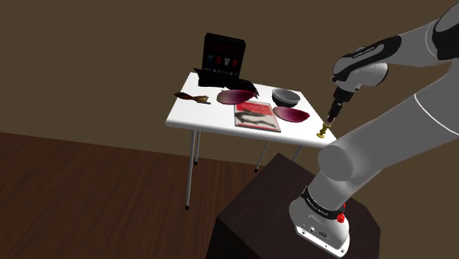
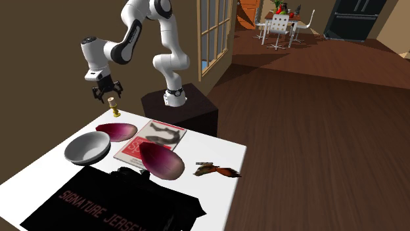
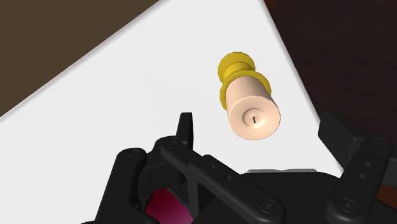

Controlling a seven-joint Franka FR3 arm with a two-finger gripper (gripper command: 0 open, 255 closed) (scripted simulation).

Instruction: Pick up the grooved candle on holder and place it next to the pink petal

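In the shoulder view, a pale candle on a gold holder is seen upright at the corner of the white desk nearest the stand. The gripper is held directly above the candle, pointed downward. A dark pink petal is laid near the candle, a grey bowl is set beyond that, and a second petal is placed well apart from the candle.

In the second exterior view, the gripper is shown just above the candle, with its fingers spread apart and nothing held. The nearer petal is found close to the candle, beside the bowl. The other petal is placed farther from the candle, past a magazine.

In the wrist view, the candle is seen end-on with its wick visible, and the black fingers are set wide to either side of it. No contact is seen: the candle is not clasped and is supported by the desk.
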